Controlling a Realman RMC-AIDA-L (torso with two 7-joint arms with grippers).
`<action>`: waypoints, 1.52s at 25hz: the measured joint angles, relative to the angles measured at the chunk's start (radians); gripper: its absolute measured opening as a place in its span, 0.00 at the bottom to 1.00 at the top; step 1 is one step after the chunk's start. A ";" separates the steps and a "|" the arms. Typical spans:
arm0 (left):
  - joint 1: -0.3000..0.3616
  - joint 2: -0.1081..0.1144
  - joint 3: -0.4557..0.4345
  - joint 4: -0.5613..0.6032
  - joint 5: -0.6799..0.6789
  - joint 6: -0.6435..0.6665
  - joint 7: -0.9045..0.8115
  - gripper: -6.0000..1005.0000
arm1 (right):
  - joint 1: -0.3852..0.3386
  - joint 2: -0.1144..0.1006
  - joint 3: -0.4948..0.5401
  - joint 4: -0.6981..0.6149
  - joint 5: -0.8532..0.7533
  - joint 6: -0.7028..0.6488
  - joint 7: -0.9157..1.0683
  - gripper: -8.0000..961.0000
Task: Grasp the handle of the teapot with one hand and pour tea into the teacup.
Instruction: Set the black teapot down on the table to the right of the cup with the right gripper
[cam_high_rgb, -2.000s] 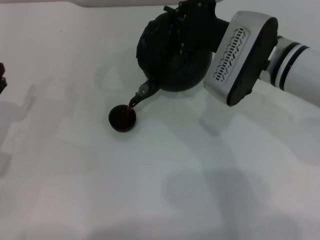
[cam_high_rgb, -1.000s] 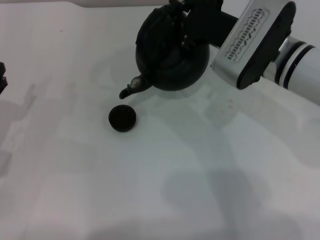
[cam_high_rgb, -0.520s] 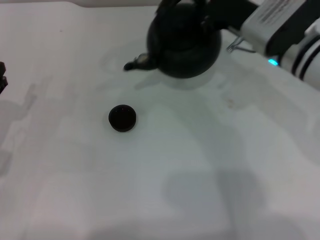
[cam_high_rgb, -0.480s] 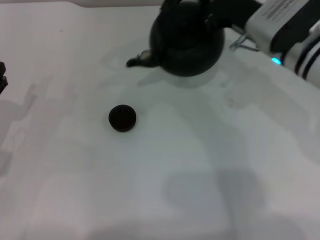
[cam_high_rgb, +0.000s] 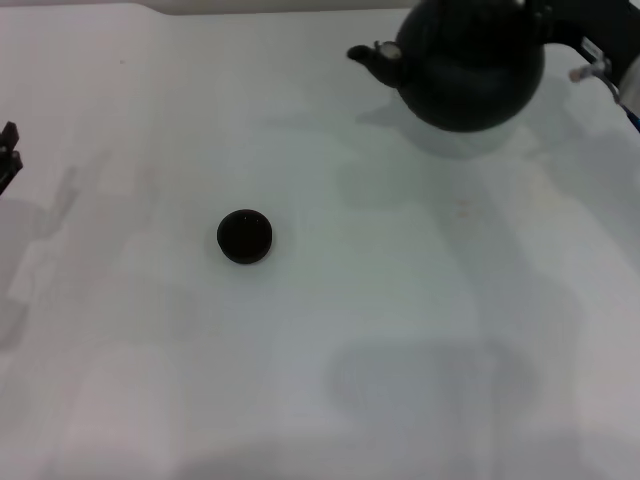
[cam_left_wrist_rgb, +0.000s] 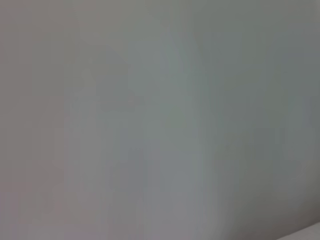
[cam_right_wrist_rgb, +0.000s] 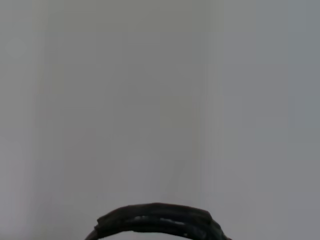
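The matte black teapot (cam_high_rgb: 470, 70) is held upright above the far right of the white table, its short spout (cam_high_rgb: 375, 57) pointing left. Its top is cut off by the edge of the head view. The ribbed black handle (cam_right_wrist_rgb: 157, 220) shows as an arc close to the camera in the right wrist view. My right gripper (cam_high_rgb: 570, 30) is at the pot's upper right and holds the handle. The small dark teacup (cam_high_rgb: 245, 236) sits alone, well to the left of and nearer than the pot. Its inside looks dark, and no tea runs from the spout. My left gripper (cam_high_rgb: 8, 158) is parked at the left edge.
The white table (cam_high_rgb: 400, 330) stretches around the cup with soft shadows on it. The left wrist view shows only plain grey surface.
The teapot went from tilted and pouring over the cup to upright. It then moved with my right arm back and to the right, away from the cup. The cup has not moved.
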 joint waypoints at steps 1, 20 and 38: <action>-0.002 0.000 0.001 0.000 0.000 0.000 0.000 0.80 | -0.006 -0.001 0.000 0.009 0.000 -0.011 0.021 0.12; -0.014 0.000 0.003 0.000 0.000 -0.002 0.000 0.79 | -0.027 -0.026 -0.058 0.081 -0.036 -0.072 0.134 0.12; -0.013 0.000 0.001 0.000 0.000 -0.002 0.000 0.79 | -0.048 -0.027 -0.057 0.115 -0.048 -0.075 0.131 0.12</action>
